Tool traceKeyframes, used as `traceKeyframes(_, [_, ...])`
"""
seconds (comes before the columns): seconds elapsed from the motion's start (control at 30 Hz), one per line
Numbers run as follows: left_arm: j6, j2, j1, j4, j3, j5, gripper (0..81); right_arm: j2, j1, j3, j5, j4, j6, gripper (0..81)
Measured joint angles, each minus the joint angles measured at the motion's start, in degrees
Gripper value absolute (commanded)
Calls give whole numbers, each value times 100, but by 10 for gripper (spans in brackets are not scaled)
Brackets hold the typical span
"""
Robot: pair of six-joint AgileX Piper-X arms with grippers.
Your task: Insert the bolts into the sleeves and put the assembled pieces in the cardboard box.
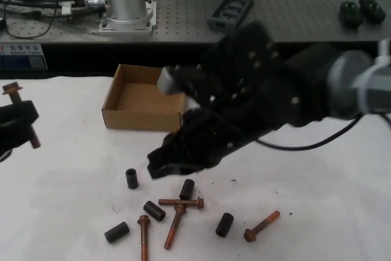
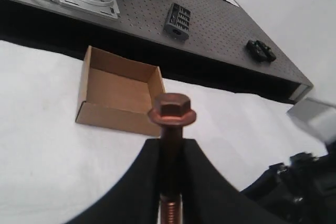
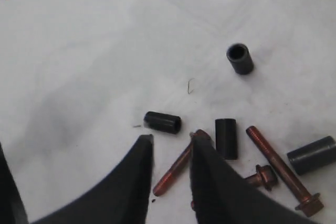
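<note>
high view: i see the cardboard box (image 1: pixel 140 119) empty, one corner hidden behind the right arm (image 1: pixel 293 96). left wrist view: left gripper (image 2: pixel 171 145) clamped on a bolt (image 2: pixel 171 114). right wrist view: right gripper (image 3: pixel 171 137) slightly parted, seemingly holding nothing, above loose sleeves (image 3: pixel 226 138).

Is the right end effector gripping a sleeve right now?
No: the right end effector is open and empty, with a loose bolt lying on the cloth below its gap.
</note>
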Motion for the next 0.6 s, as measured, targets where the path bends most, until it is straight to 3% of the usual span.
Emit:
traceKeyframes(0.27, [-30, -212, 262, -69, 16, 50, 6, 159, -3, -38, 1216, 130, 115, 168])
traceKeyframes(0.4, [-30, -212, 282, -69, 16, 100, 6, 159, -3, -61, 1952, 117, 706, 171])
traceKeyframes(0.6, [-105, -212, 279, -69, 16, 178, 6, 284, -3, -143, 2293, 73, 1660, 171])
